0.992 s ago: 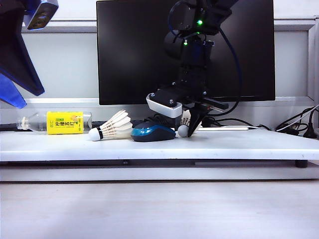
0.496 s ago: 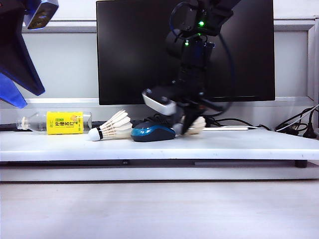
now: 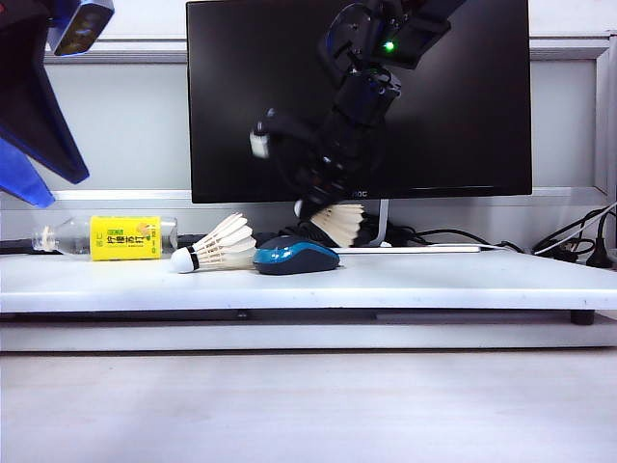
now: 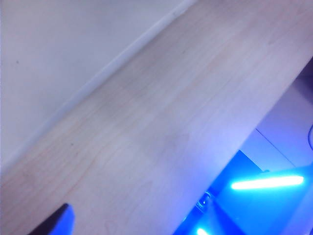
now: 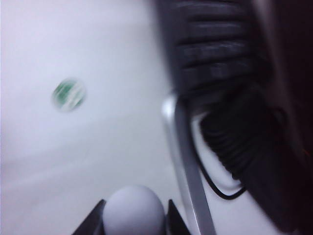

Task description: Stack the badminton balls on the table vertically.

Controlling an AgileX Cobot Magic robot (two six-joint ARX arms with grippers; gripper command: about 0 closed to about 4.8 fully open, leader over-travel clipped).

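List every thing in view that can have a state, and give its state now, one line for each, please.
right gripper: shut on the lifted shuttlecock, above the table.
lifted shuttlecock: in the air, feathers pointing right.
second shuttlecock: lying on its side on the table.
computer mouse: resting flat beside it.
bottle: lying on its side.
monitor: screen dark.
left gripper: open.
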